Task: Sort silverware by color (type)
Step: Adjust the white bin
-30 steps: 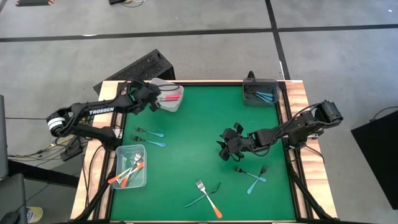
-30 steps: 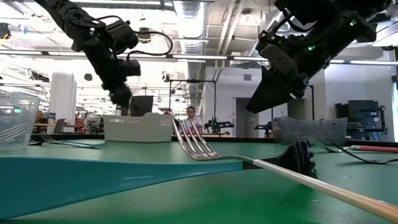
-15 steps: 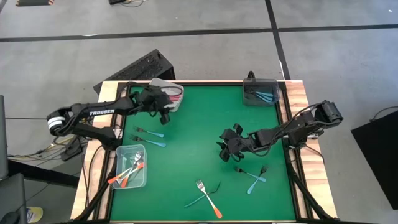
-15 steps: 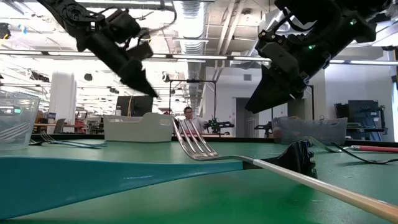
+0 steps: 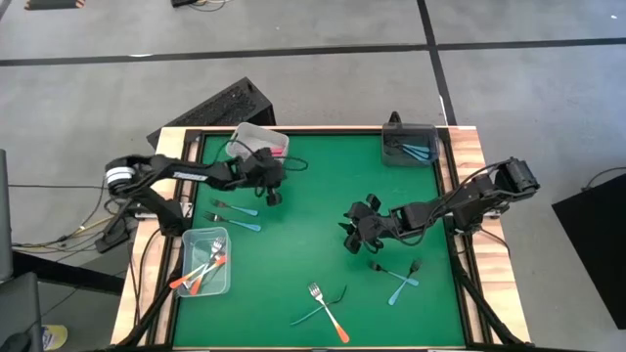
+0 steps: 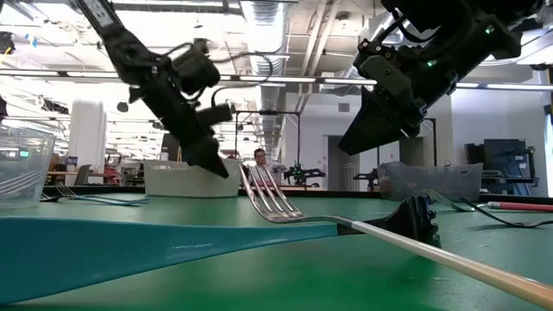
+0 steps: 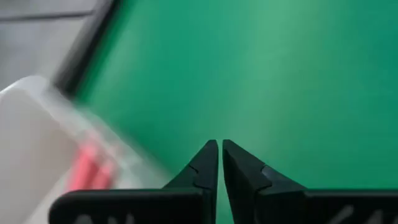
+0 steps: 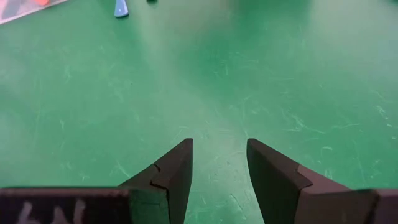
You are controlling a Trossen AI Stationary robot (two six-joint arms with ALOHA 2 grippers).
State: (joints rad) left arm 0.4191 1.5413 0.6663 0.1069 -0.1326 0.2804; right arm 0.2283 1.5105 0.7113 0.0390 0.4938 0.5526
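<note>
The forks lie scattered: two blue-handled ones (image 5: 235, 216) on the green mat (image 5: 313, 196) near its left edge, a crossed blue pair (image 5: 399, 276) on the right, and an orange-handled fork (image 5: 328, 312) crossing a blue one by the front edge — thin plastic handles, silver heads. Red handles show in the white bin (image 5: 256, 140) at the back left, orange ones in the clear bin (image 5: 207, 260) at the front left, blue ones in the dark bin (image 5: 410, 147) at the back right. Since a second ago, the left gripper (image 5: 273, 191) has left the back bin, moved out over the mat and closed — fingers together, empty. The right gripper (image 5: 354, 235) hovers mid-mat, unmoved, fingers parted, holding nothing.
</note>
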